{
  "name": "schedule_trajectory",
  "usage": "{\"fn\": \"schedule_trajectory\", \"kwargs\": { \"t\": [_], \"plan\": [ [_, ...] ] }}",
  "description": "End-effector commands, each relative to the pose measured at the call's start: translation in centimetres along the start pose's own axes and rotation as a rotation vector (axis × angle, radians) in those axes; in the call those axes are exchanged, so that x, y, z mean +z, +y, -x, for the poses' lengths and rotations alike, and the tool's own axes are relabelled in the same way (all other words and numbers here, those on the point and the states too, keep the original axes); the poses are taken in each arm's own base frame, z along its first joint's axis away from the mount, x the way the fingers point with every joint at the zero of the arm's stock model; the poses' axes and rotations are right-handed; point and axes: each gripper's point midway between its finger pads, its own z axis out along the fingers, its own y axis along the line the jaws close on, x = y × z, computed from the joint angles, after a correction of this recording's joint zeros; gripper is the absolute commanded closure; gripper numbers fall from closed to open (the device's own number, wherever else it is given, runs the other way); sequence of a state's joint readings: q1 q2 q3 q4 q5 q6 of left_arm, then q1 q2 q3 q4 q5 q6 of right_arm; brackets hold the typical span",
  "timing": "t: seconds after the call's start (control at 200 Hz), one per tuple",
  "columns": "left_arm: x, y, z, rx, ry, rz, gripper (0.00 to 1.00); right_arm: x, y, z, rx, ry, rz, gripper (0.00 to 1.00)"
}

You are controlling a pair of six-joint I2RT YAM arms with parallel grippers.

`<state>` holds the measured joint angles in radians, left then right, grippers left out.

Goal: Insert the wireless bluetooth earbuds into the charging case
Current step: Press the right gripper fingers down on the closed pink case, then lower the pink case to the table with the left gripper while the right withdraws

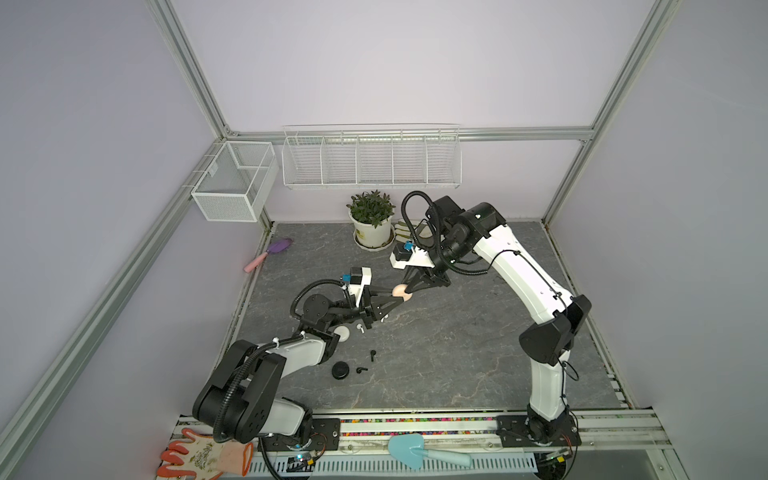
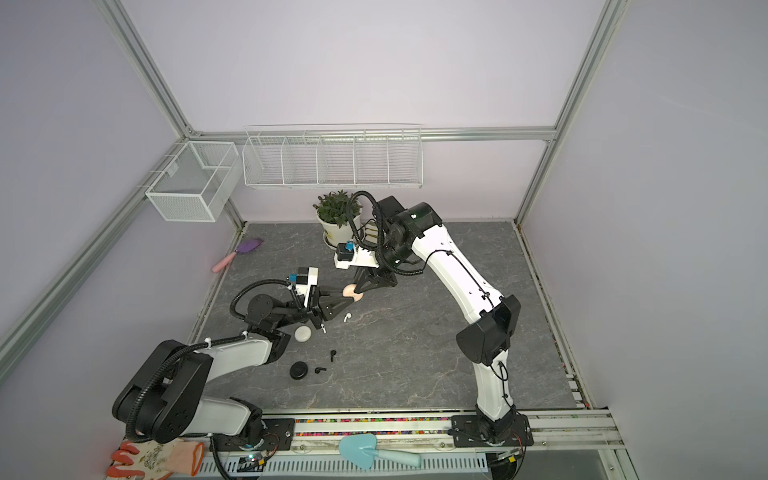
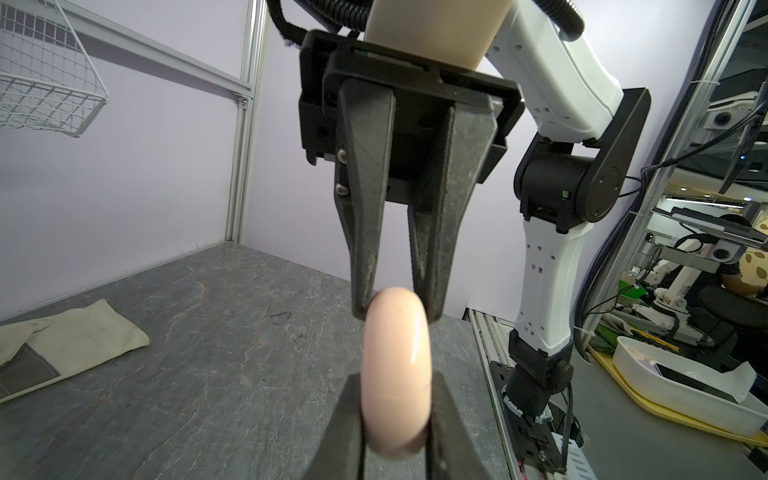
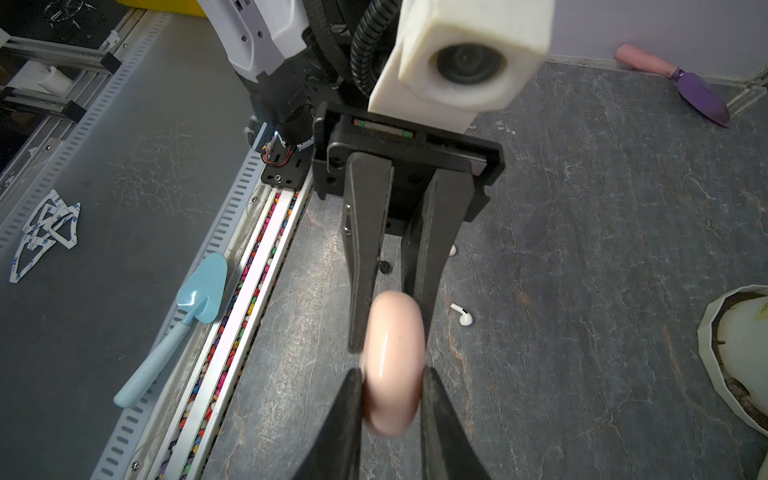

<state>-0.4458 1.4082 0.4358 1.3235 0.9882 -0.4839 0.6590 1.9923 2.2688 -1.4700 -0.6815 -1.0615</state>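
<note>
A pink round charging case (image 1: 401,291) (image 2: 353,293) hangs on edge above the mat between both grippers. My left gripper (image 1: 395,297) (image 3: 395,376) is shut on one end of the case (image 3: 395,374). From the opposite side my right gripper (image 1: 409,290) (image 4: 392,372) has both fingers pressed against the other end (image 4: 392,365). White earbuds (image 1: 360,328) (image 2: 347,317) (image 4: 462,313) lie on the mat below. Two black earbuds (image 1: 372,354) (image 1: 362,369) lie nearer the front. No earbud shows in the pink case, which looks closed.
A white case (image 1: 343,332) and a black case (image 1: 340,370) rest on the mat beside my left arm. A potted plant (image 1: 371,224) stands at the back, a purple trowel (image 1: 270,251) at the far left edge. A blue trowel (image 1: 415,451) and a glove (image 1: 203,455) lie on the front rail.
</note>
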Motion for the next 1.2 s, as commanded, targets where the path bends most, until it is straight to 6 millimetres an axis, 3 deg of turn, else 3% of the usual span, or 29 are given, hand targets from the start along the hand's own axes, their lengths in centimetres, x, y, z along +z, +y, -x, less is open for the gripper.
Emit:
{"fn": "schedule_trajectory", "kwargs": {
  "t": [0.0,0.44,0.975,1.019,1.059,1.149,1.194],
  "plan": [
    [0.0,0.1,2.2,0.062,-0.057,0.042,1.00,1.4,2.0,0.4,0.001,0.020,0.076,0.82],
    [-0.1,2.2,2.9,-0.030,-0.054,0.169,1.00,4.1,0.1,-1.0,-0.056,0.066,-0.091,0.84],
    [0.1,3.4,3.0,-0.038,-0.066,0.201,1.00,5.4,-0.5,-1.7,-0.061,0.031,-0.112,0.83],
    [0.1,3.5,2.8,-0.038,-0.058,0.206,1.00,5.2,-0.6,-1.6,-0.058,0.026,-0.119,0.79],
    [0.0,3.6,2.6,-0.044,-0.046,0.214,1.00,4.7,-0.9,-1.3,-0.048,0.026,-0.141,0.67],
    [-0.7,4.8,1.8,-0.107,-0.002,0.285,1.00,2.0,-2.1,-0.3,0.074,-0.008,-0.253,0.47],
    [-1.4,6.0,0.7,-0.149,0.034,0.356,1.00,0.6,-2.9,0.6,0.170,-0.108,-0.299,0.41]
  ]
}}
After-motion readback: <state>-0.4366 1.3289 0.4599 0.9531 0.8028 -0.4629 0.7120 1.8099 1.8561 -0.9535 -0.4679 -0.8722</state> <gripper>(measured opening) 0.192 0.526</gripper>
